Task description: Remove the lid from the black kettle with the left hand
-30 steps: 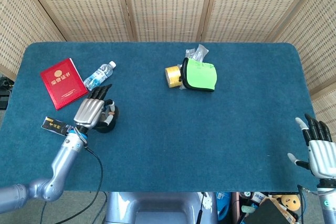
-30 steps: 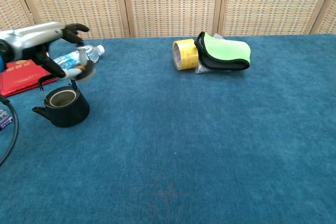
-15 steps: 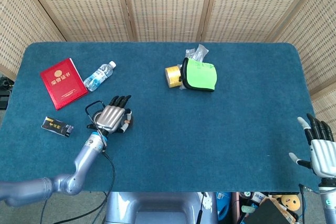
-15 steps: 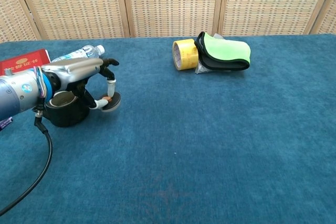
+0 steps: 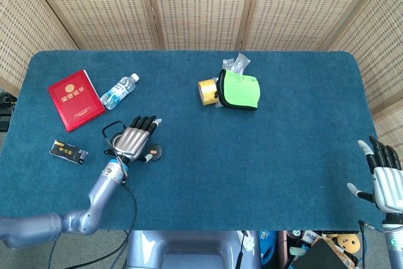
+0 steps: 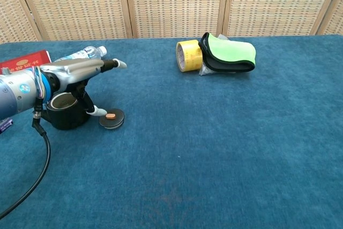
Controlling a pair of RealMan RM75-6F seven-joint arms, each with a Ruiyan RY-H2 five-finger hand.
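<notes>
Main risk: left hand (image 6: 75,71) hangs over kettle (image 6: 67,112) w/ fingers spread, holding nothing; thumb tip is just beside lid (image 6: 111,118), so a careless pull-back could knock the kettle or drag the lid. Kettle sits open, inside looks empty. Lid lies flat on table (image 6: 225,148) right beside kettle. Right hand (image 5: 385,177) spread, idle at far edge.
</notes>
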